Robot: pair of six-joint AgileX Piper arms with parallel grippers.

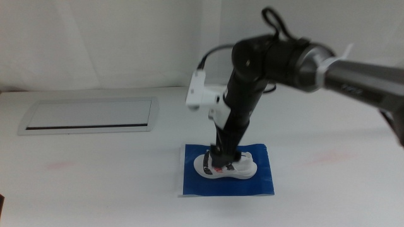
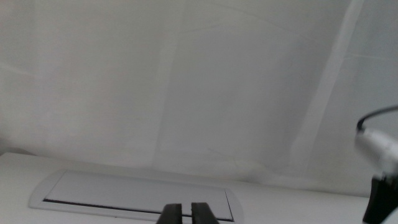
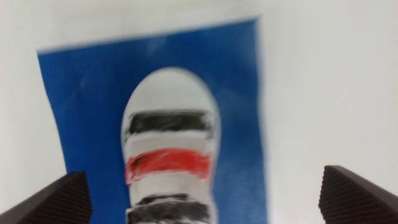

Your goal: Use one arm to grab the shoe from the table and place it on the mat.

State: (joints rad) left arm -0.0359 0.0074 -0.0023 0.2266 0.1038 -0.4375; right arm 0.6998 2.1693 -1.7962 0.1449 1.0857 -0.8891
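The white shoe with its red strap between two dark ones lies flat on the dark blue mat, near the mat's middle. The right arm reaches down from the right, and my right gripper hangs just over the shoe's strap area. In the right wrist view the shoe lies on the mat, and the right gripper is open, its jaws spread wide and clear of both sides of the shoe. My left gripper waits out of the middle view, jaws together with nothing between them.
A recessed grey panel lies in the white table at the back left; the left wrist view shows the panel too. White wall behind.
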